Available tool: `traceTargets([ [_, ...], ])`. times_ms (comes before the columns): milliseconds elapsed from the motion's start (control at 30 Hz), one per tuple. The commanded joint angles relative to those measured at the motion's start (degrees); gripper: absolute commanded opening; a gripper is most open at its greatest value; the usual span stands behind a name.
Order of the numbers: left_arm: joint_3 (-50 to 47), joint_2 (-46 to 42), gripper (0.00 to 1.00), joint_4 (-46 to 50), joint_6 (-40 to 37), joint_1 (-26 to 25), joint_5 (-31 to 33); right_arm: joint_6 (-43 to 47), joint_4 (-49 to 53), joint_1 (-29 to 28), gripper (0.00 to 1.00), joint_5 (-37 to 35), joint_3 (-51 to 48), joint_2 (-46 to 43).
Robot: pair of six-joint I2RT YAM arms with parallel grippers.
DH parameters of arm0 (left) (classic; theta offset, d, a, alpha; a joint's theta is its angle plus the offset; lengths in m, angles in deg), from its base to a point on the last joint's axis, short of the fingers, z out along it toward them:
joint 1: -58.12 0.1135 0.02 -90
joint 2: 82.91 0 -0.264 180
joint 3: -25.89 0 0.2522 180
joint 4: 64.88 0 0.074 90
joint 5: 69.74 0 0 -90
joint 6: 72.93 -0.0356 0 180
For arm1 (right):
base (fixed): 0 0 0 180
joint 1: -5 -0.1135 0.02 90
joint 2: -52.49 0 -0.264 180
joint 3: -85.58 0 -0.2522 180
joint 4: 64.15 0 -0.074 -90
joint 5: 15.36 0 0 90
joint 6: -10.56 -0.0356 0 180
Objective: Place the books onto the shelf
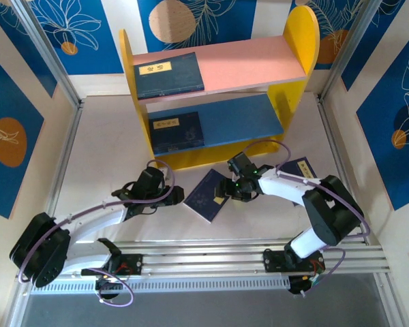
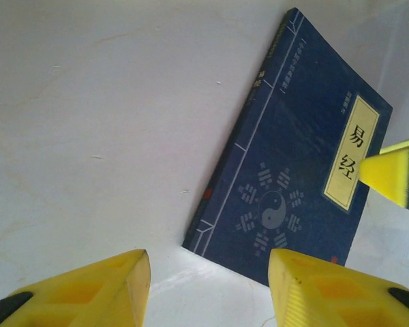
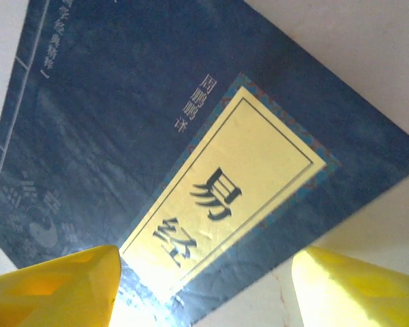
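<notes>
Book (image 1: 208,196) flat on table (image 1: 109,150) — left gripper (image 2: 208,272) and right gripper (image 3: 204,272) both with jaws apart — best brace one edge, pinch the other squarely.

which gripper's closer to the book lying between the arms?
Right. The right gripper hangs over the book, at its label; the left gripper sits just off its left side.

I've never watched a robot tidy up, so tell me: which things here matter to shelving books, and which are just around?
Part of the job: navy book on the table; navy book beside the right arm; book on the pink board; book on the blue board; the shelf.
Just around: aluminium rails; blue floral wall panels.
</notes>
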Motion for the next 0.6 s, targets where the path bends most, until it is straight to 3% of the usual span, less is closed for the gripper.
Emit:
traceTargets([
  [0, 2.00, 1.13, 0.49, -1.54, 0.98, -1.13, 0.54, 1.04, -3.35, 0.31, 0.68, 2.27, 2.20, 2.88],
  [567, 2.83, 3.39, 0.49, -0.68, 1.33, -2.61, 1.97, 3.12, -21.53, 0.57, 0.67, 18.83, 11.45, 13.77],
])
